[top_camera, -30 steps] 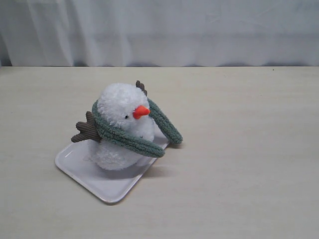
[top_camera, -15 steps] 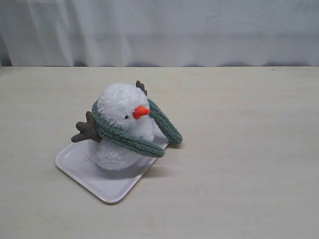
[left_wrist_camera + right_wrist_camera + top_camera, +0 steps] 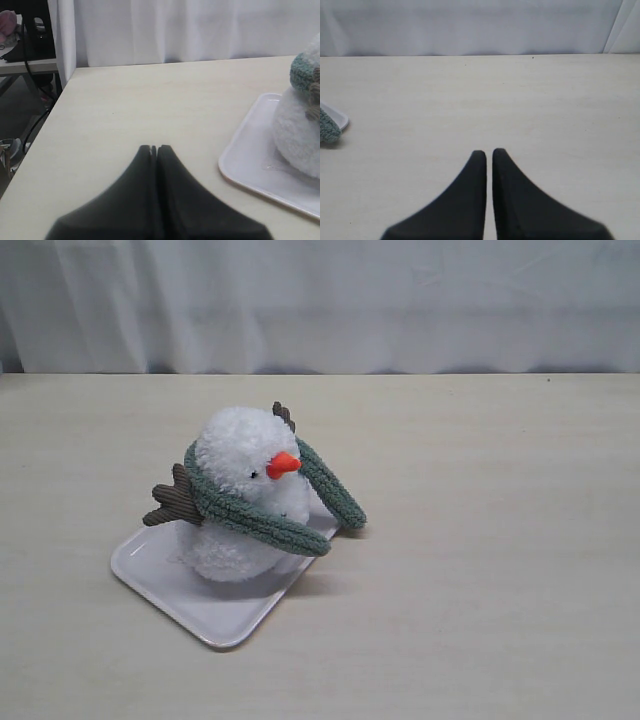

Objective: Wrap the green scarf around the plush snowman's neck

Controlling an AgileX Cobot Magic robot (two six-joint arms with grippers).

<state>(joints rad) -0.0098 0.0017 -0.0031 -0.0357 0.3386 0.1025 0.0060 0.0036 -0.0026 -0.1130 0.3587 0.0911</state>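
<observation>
The plush snowman [image 3: 240,500] stands upright on a white tray [image 3: 215,615], orange nose pointing right. The green scarf [image 3: 250,515] lies looped round its neck, one end crossing its front and the other end [image 3: 335,495] hanging down to the table on the right. Neither arm shows in the exterior view. In the left wrist view my left gripper [image 3: 154,148] is shut and empty above bare table, with the snowman [image 3: 300,140] and tray [image 3: 250,175] off to one side. My right gripper [image 3: 488,152] is shut, holding nothing, with a scarf end [image 3: 327,131] at the frame's edge.
A white curtain [image 3: 320,300] hangs behind the table's far edge. The left wrist view shows the table's side edge [image 3: 42,135] with cables and a stand beyond it. Bare tabletop lies to the right of the tray.
</observation>
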